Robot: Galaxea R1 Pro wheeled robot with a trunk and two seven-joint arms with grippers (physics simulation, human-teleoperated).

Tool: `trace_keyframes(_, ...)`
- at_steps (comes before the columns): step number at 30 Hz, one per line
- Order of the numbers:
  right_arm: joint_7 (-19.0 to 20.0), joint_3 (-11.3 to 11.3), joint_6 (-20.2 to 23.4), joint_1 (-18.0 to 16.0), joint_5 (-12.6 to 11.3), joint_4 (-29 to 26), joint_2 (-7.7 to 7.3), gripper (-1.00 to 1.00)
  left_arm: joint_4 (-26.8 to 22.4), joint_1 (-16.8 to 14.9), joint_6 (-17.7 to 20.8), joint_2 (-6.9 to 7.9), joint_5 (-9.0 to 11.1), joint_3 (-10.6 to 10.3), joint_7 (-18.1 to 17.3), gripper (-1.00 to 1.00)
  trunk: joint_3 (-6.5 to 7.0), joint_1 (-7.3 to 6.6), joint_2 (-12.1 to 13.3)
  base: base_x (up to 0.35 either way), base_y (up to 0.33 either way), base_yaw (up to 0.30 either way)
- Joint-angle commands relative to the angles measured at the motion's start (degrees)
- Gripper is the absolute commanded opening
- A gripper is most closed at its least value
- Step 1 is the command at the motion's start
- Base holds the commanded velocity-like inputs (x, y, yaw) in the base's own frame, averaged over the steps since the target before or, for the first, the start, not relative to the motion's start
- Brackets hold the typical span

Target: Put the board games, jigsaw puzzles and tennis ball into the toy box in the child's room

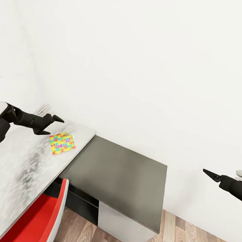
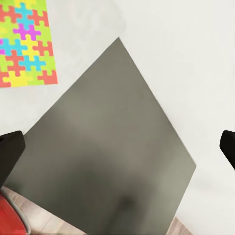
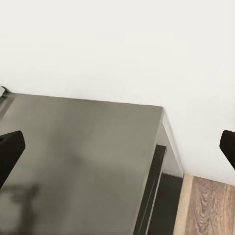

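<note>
Approach step: jigsaw puzzle flat on table, left gripper spread, empty above it; next, descend and pinch.

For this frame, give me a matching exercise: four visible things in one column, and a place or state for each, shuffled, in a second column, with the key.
Things:
1. jigsaw puzzle
2. dark grey cabinet
3. red chair
4. left gripper

Places or states:
A. stands lower than the table, against the white wall
B. lies flat on the marbled tabletop near its far corner
C. open and empty, over the table just beside the puzzle
D. tucked at the table's near edge, over the wood floor

Pairs: 1-B, 2-A, 3-D, 4-C
</note>
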Motion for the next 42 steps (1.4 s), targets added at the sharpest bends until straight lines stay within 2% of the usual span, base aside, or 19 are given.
trace_keyframes(1, -0.02, -0.04, 0.41, -0.06, -0.28, -0.01, -0.04, 1.00, -0.03, 0.15, -0.06, 0.10, 0.61, -0.07, 0.59, 1.00, -0.11, 0.04, -0.12, 0.090, 0.000, -0.002)
trace_keyframes(11, 0.01, -0.03, 0.41, -0.06, -0.28, -0.01, -0.13, 1.00, 0.18, 0.55, -0.08, 0.23, 0.29, 0.07, 0.62, 1.00, -0.11, 0.04, -0.12, 0.243, 0.000, -0.001)
trace_keyframes(19, 1.04, -0.11, 0.41, 0.01, -0.29, -0.01, -0.13, 1.00, 1.72, 0.54, -0.09, 0.83, -0.35, 0.12, 0.58, 1.00, -0.11, 0.04, -0.12, 0.063, 0.000, 0.000)
trace_keyframes(20, 2.13, -0.27, 0.41, 0.00, -0.29, -0.01, -0.10, 1.00, 4.90, -0.04, -0.12, 0.97, -2.00, 0.06, 0.44, 1.00, -0.11, 0.04, -0.12, 0.007, 0.000, 0.000)
trace_keyframes(21, 2.34, -0.24, 0.41, 0.01, -0.28, -0.01, -0.09, 1.00, 5.64, -0.41, -0.11, 1.01, -3.81, 0.04, 0.40, 1.00, -0.11, 0.04, -0.12, 0.005, 0.000, 0.000)
trace_keyframes(23, 2.47, -0.20, 0.41, 0.00, -0.28, -0.01, -0.09, 1.00, 6.30, -0.71, -0.12, 0.99, -6.06, 0.00, 0.01, 1.00, -0.11, 0.04, -0.12, 0.003, 0.000, 0.000)
trace_keyframes(24, 2.74, -0.31, 0.41, 0.02, -0.28, -0.01, -0.13, 1.00, 12.89, -1.23, -1.16, 0.67, -15.44, -0.24, -10.42, 1.00, -0.11, 0.04, -0.12, 0.000, 0.000, 0.000)
trace_keyframes(25, 2.75, -0.32, 0.41, 0.02, -0.28, -0.01, -0.14, 1.00, 13.93, -1.27, -1.54, 0.64, -16.78, -0.27, -12.13, 1.00, -0.11, 0.04, -0.12, 0.000, 0.000, 0.000)
trace_keyframes(28, 2.78, -0.45, 0.41, -0.03, -0.28, -0.01, -0.25, 1.00, 19.33, -1.41, -3.86, 0.63, -24.45, -0.34, -21.96, 1.00, -0.11, 0.04, -0.12, 0.000, 0.000, 0.000)
trace_keyframes(30, 2.82, -0.50, 0.41, -0.03, -0.28, -0.01, -0.30, 1.00, 21.58, -1.69, -4.58, 0.67, -27.25, -0.35, -25.13, 1.00, -0.11, 0.04, -0.12, 0.000, 0.000, 0.000)
trace_keyframes(35, 4.15, -0.57, 0.41, 0.00, -0.28, -0.01, -0.38, 1.00, 26.03, -3.08, -8.76, 0.56, -31.84, -0.59, -30.54, 1.00, -0.11, 0.04, -0.12, 0.000, 0.000, 0.000)
trace_keyframes(36, 5.72, -0.60, 0.41, 0.01, -0.28, -0.01, -0.43, 1.00, 27.70, -3.30, -10.84, 0.47, -33.75, -0.64, -32.69, 1.00, -0.11, 0.04, -0.12, 0.000, 0.000, 0.000)
trace_keyframes(39, 7.90, -0.62, 0.41, 0.02, -0.27, -0.01, -0.44, 1.00, 29.88, -3.51, -14.32, 0.32, -37.48, -0.67, -35.95, 1.00, -0.11, 0.04, -0.12, 0.000, 0.000, 0.000)
trace_keyframes(40, 8.76, -0.63, 0.41, 0.02, -0.24, -0.01, -0.34, 1.00, 31.49, -3.68, -16.36, 0.26, -40.06, -0.66, -37.64, 1.00, -0.11, 0.04, -0.12, 0.000, 0.000, 0.000)
trace_keyframes(42, 9.29, -0.60, 0.41, 0.02, -0.23, -0.01, -0.20, 1.00, 33.13, -4.09, -17.87, 0.21, -42.12, -0.65, -38.84, 1.00, -0.11, 0.04, -0.12, 0.000, 0.000, 0.000)
